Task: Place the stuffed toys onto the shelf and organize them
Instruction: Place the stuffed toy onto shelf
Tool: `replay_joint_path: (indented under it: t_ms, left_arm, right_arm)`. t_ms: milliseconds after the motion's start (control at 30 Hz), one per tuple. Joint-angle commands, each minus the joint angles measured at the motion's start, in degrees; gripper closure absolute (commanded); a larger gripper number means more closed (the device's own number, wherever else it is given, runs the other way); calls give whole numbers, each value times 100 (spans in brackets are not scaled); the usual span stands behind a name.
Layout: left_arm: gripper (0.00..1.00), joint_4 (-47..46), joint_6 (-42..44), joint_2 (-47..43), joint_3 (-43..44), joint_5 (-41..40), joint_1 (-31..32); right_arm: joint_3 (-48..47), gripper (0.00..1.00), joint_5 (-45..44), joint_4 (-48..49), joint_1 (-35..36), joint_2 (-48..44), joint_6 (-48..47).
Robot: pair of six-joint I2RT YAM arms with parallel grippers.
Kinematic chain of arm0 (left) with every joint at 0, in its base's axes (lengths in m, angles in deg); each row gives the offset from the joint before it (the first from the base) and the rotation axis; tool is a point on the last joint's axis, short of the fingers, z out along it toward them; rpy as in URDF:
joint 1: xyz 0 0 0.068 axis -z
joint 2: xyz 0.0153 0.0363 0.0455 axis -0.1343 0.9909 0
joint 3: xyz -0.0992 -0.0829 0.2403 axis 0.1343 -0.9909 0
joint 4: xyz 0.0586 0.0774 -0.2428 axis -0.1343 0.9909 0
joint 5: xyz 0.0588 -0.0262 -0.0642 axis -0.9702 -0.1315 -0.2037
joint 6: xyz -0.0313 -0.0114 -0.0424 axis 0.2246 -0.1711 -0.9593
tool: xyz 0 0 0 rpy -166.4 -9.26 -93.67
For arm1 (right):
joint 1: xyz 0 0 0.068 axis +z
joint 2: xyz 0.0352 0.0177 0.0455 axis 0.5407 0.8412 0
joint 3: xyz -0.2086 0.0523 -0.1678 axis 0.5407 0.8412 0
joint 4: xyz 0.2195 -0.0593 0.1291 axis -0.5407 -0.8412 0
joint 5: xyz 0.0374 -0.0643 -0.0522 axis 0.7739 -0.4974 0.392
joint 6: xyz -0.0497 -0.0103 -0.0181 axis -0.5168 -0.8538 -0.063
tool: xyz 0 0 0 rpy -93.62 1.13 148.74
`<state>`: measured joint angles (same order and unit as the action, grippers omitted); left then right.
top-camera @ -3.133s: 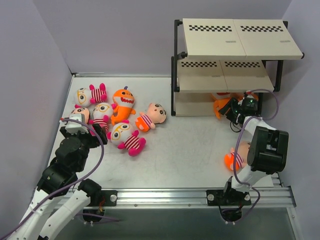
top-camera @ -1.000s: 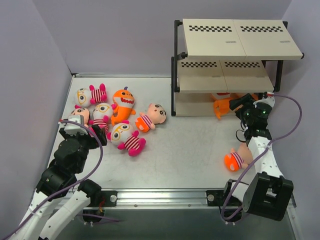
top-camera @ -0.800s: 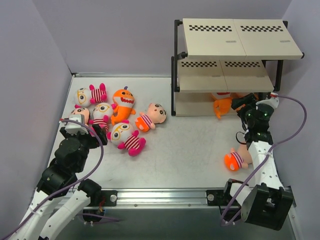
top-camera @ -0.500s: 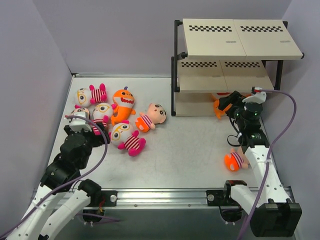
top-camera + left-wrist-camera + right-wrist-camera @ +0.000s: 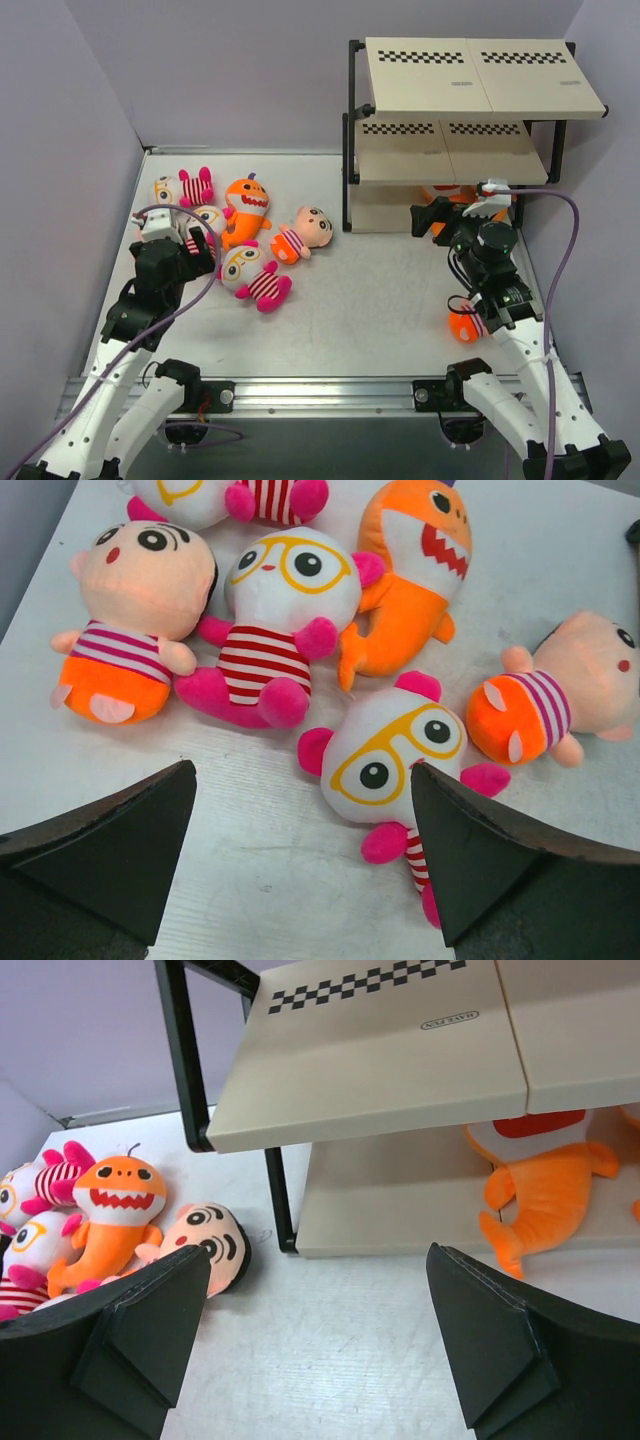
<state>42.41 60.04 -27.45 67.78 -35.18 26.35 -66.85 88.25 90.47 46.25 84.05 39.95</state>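
No wording is coming through legibly anywhere. In the right wrist view, a small oval printed mark (image 5: 449, 1020) is sitting on a beige board (image 5: 370, 1080) of the shelf (image 5: 180, 1050), near its checkered strip (image 5: 370, 985). Its letters are showing too small and blurred to read. From above, tiny marks (image 5: 463, 85) are showing on the top boards (image 5: 520, 95), equally illegible.

You ran two white-and-black YAM arms.
Left arm (image 5: 135, 310) and right arm (image 5: 515, 300) had white links, black joints, a purple cable (image 5: 545, 191) apiece, black bases (image 5: 190, 385) on a silver rail (image 5: 330, 388), and matte black wedge fingers (image 5: 110, 850).
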Motion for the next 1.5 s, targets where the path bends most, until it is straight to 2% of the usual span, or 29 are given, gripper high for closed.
replay_joint_path:
  t_ms: [0, 100, 167, 233, 667, 767, 967, 1133, 1333, 1467]
  left_arm:
    - [3, -425, -181, 245, -19, 449, -438]
    - [3, -522, -252, 456, -19, 713, -887]
    - [3, -531, -269, 570, 7, 888, -1150]
    - [3, -522, -261, 658, 78, 933, -1248]
    - [3, -899, 187, 1133, 349, 1188, -1784]
    - [3, -1014, 372, 1343, 464, 987, -1723]
    - [3, -1260, 618, 1713, 588, 732, -1407]
    - [3, -1322, 724, 1836, 526, 547, -1099]
    - [2, -1366, 934, 1749, 438, 283, -598]
    - [3, -1348, 1067, 1555, 368, 37, -291]
  right_arm:
    - [28, 5, -77, 121, 255, -335, -187]
    - [46, 3, -199, 104, 501, -458, -214]
    - [63, 3, -594, 33, 573, -450, -117]
    - [81, 4, -892, -89, 634, -380, -47]
    - [-86, 8, -1492, -494, 538, 226, 612]
    - [-104, 9, -1579, -608, 398, 262, 840]
    - [116, 13, -1132, -916, -630, 183, 1420]
    - [352, 16, -1185, -978, -911, 341, 1947]
    - [915, 17, -736, -302, -1290, 710, 2765]
    - [1407, 24, -376, 558, -1527, 1174, 3327]
